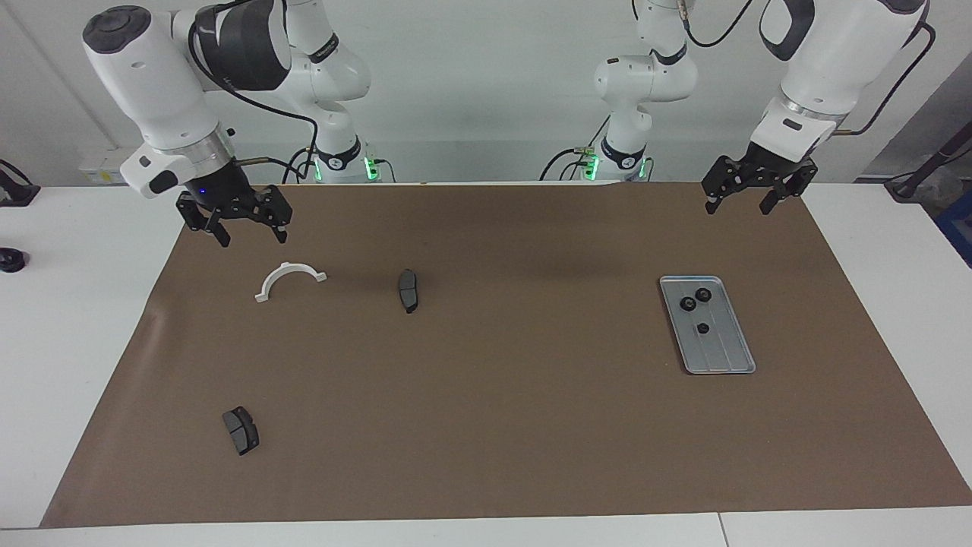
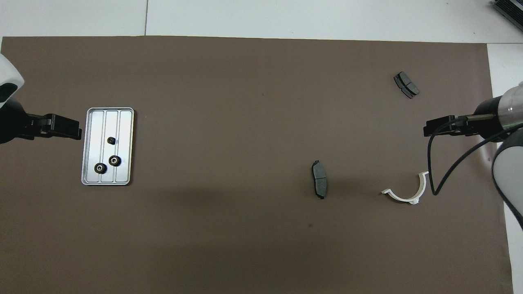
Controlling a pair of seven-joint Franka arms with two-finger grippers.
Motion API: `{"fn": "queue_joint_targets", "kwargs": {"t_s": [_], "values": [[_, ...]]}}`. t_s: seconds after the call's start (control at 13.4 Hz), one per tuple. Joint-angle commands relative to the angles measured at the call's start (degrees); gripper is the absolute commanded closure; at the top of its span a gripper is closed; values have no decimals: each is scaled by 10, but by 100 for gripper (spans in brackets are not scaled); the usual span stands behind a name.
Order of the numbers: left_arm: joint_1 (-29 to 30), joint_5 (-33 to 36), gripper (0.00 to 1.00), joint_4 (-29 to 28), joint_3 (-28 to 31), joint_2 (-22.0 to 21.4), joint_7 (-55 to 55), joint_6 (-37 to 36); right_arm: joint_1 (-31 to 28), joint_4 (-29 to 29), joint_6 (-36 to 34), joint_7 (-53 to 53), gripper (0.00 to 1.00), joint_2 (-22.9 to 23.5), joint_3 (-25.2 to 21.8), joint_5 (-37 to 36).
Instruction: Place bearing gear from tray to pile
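The silver-grey ridged tray [image 1: 721,353] lies on the brown mat toward the left arm's end; it also shows in the overhead view [image 2: 122,122]. Three small black bearing gears lie in it: two side by side [image 1: 687,304] [image 1: 704,294] at the end nearer the robots, and a smaller one [image 1: 703,328] at mid-tray. In the overhead view they are here: [image 2: 115,160], [image 2: 100,168], [image 2: 110,140]. My left gripper [image 1: 738,207] [image 2: 73,127] is open and empty, raised over the mat beside the tray. My right gripper [image 1: 252,237] [image 2: 429,130] is open and empty, raised over the mat at the right arm's end. No pile of gears shows.
A white half-ring bracket [image 1: 288,277] [image 2: 408,192] lies under and just past the right gripper. One dark brake pad [image 1: 408,290] [image 2: 319,179] lies mid-mat. A second brake pad [image 1: 241,430] [image 2: 406,85] lies farther from the robots at the right arm's end.
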Motion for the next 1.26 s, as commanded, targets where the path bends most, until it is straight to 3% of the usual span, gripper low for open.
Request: {"fn": "queue_joint_targets", "kwargs": {"t_s": [0.0,1.19], "values": [[-8,-4,0,-19,7,-12,9,11,-3,-8,9,7,0,-8,2,7],[-5,-4,0,-20,7,-12,6,13,-3,-8,9,7,0,-8,2,7]]}}
